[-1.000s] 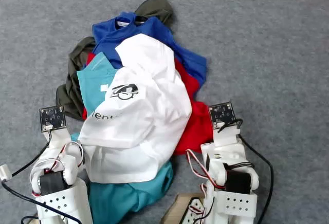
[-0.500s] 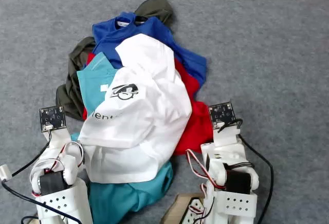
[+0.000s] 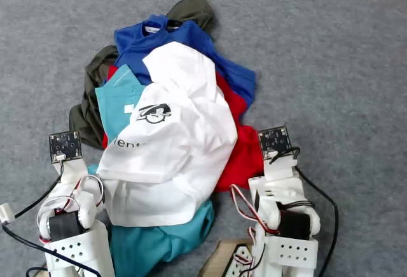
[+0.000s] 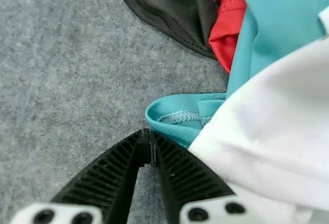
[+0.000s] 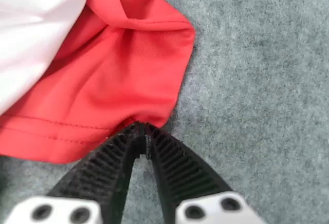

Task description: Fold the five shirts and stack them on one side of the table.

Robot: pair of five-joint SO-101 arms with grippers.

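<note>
Left wrist view: the left gripper [image 4: 149, 149] has its jaws pressed together with nothing between them. Its tips sit over bare table [image 4: 61, 80], just beside the hem of the teal shirt [image 4: 177, 117]. The white shirt [image 4: 272, 131] lies over that teal one, and the red shirt [image 4: 229, 29] and dark shirt [image 4: 169, 8] show farther out. The right gripper [image 5: 140, 133] is likewise closed, tips right at the red shirt's corner hem; no cloth looks caught.

All 5 shirts lie in 1 heap mid-table, none folded. White is on top with teal under it, red lies beneath toward the right arm, the blue shirt [image 3: 184, 42] is at the far side, and dark is at the far left fringe.

The step in hand looks to be the first pick. White seems the best choice, since it lies on top and should lift without dragging the others. Both jaws must spread first, then each pinch a single layer at a hem or shoulder, wide apart, so the shirt pulls flat.

Open table lies to the right of the heap, with room to spread and stack. The left side is narrower, and the near edge is crowded by the 2 arm bases.
</note>
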